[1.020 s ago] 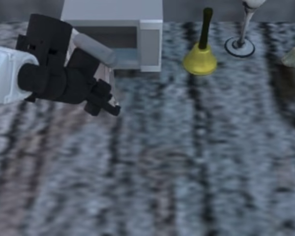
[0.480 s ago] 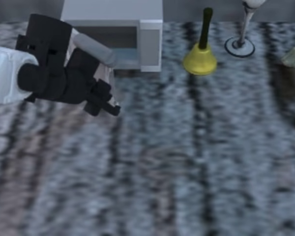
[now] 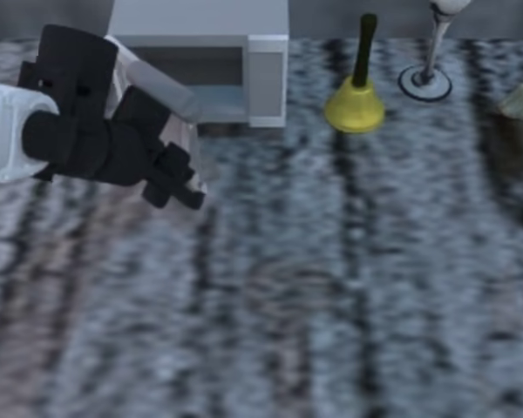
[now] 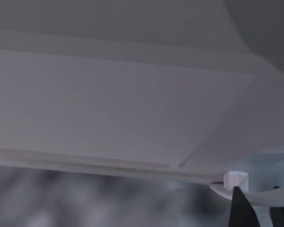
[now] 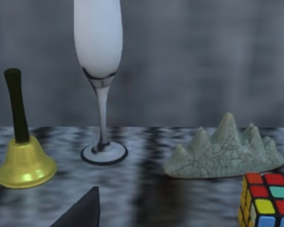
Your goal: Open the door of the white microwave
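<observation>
The white microwave (image 3: 200,35) stands at the far left of the surface (image 3: 331,287), its front toward the near side, and the door (image 3: 161,87) is already swung well out from the cavity, hinged on the left and angled toward the near right, so the task looks largely along. The left gripper (image 3: 185,187) sits at the door's free edge, just near of the oven; from above its dark body covers the handle, and in the left wrist view only the door's pale panel (image 4: 109,113) and a white handle end (image 4: 235,179) show next to two dark fingertips (image 4: 241,210). Whether the jaws are clamped on the handle or standing apart I cannot tell from these pictures. As a judgement, the door is a stiff, light panel that turns only about its hinge, so it wants a pull that follows an arc rather than a straight tug; the vertical bar handle at the free edge is the sensible place to hold, since it gives the most leverage and the smooth window and frame offer nothing to grip. The oven itself looks heavy enough to stay put, though a hard sideways pull could drag it. The right gripper is out of the top view; its wrist view faces a brass bell (image 5: 23,163), a wine glass (image 5: 99,94), a crackled ceramic piece (image 5: 225,153) and a colour cube (image 5: 270,198) at the far right.
</observation>
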`<state>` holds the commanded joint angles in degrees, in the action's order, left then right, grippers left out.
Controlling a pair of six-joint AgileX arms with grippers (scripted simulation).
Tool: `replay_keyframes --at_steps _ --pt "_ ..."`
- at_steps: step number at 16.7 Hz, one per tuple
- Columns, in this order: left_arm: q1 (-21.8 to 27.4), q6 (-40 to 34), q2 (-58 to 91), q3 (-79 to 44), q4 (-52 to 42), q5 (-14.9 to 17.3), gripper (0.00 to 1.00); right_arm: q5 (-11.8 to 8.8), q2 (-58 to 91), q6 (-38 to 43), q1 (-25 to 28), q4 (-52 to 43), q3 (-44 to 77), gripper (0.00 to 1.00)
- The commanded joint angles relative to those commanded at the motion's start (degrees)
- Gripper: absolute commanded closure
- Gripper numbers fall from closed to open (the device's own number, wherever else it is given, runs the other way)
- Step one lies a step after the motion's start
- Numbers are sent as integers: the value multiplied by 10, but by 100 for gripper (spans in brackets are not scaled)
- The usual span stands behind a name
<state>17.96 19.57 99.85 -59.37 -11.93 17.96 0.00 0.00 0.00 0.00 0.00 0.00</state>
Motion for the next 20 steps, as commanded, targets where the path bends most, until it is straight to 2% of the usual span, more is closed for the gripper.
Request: replay_keyframes --at_steps 20 --pt "-6 11 0 2 -4 7 100 0 0 0 0 0 0 0"
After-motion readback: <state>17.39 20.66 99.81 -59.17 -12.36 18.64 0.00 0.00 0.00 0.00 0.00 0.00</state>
